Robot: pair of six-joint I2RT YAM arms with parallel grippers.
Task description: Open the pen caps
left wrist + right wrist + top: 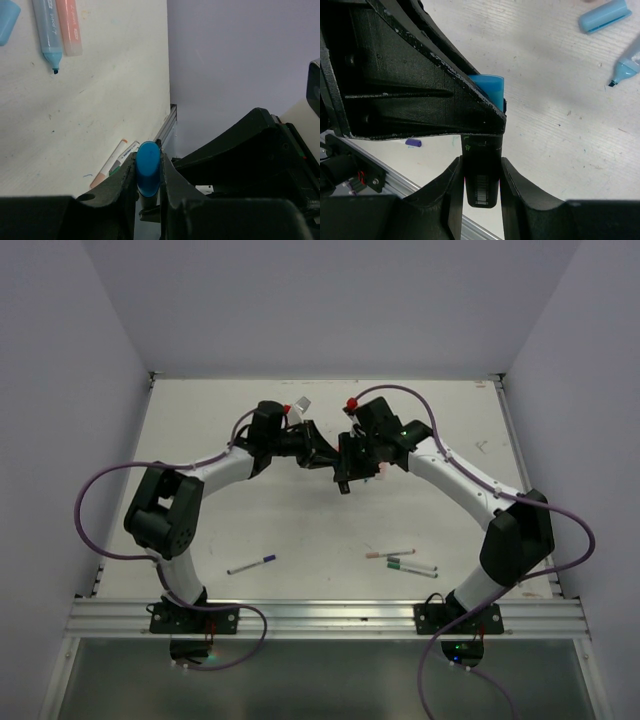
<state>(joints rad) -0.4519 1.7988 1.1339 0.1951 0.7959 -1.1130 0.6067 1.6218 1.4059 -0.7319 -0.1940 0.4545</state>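
The two grippers meet above the middle of the table. My left gripper (148, 156) (322, 454) is shut on a chunky blue pen cap (148, 169). That cap (490, 88) also shows in the right wrist view, half hidden behind the left fingers. My right gripper (482, 167) (346, 468) is shut on the marker's dark barrel (482, 175), which has a barcode near its end. The left finger hides where cap and barrel join, so I cannot tell whether they have come apart.
An uncapped light blue highlighter (49, 35), an orange highlighter (68, 25) and a loose light blue cap (605, 15) lie at the back of the table. A small purple cap (413, 142) is on the end of a thin white pen. Thin white pens (250, 564) (403, 560) rest near the front rail.
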